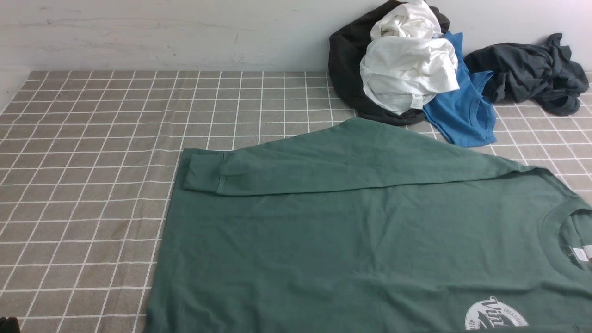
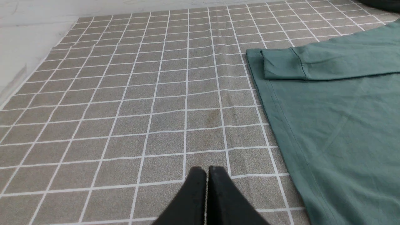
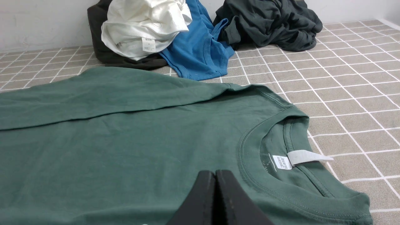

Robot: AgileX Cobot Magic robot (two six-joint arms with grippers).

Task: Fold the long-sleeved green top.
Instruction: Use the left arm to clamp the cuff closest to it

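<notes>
1. My left gripper (image 2: 207, 172) has its two black fingers pressed together with nothing between them. It hangs over bare checked tablecloth (image 2: 125, 109), just beside the top's hem edge (image 2: 275, 125) but clear of it.
2. My right gripper (image 3: 215, 175) is likewise closed tight and empty. It sits above the chest of the top, just beside the ribbed neckline (image 3: 250, 156). It does not touch the cloth.
3. The green long-sleeved top (image 1: 347, 240) lies spread flat on the tablecloth, on my right half of the table and running off the near edge of the front view.
4. Its long axis runs left to right across me: the neck opening (image 1: 550, 222) points to my right and the hem to my left.
5. One sleeve (image 1: 347, 162) is laid back over the body along the far edge, parallel to that axis. Its cuff (image 1: 203, 171) points left and ends near the hem corner.
6. The white round logo print (image 1: 495, 314) faces up at the near right, close to the neck. A white label (image 3: 307, 156) shows inside the collar.
7. Beyond the top, against the wall (image 1: 162, 32), a heap holds a white garment (image 1: 407, 69) on a black one (image 1: 347, 60), with a blue T-shirt (image 1: 462, 111) touching them. The T-shirt's edge comes near the top's far shoulder.
8. A dark grey garment (image 1: 527, 69) is crumpled to the right of the blue one.
</notes>
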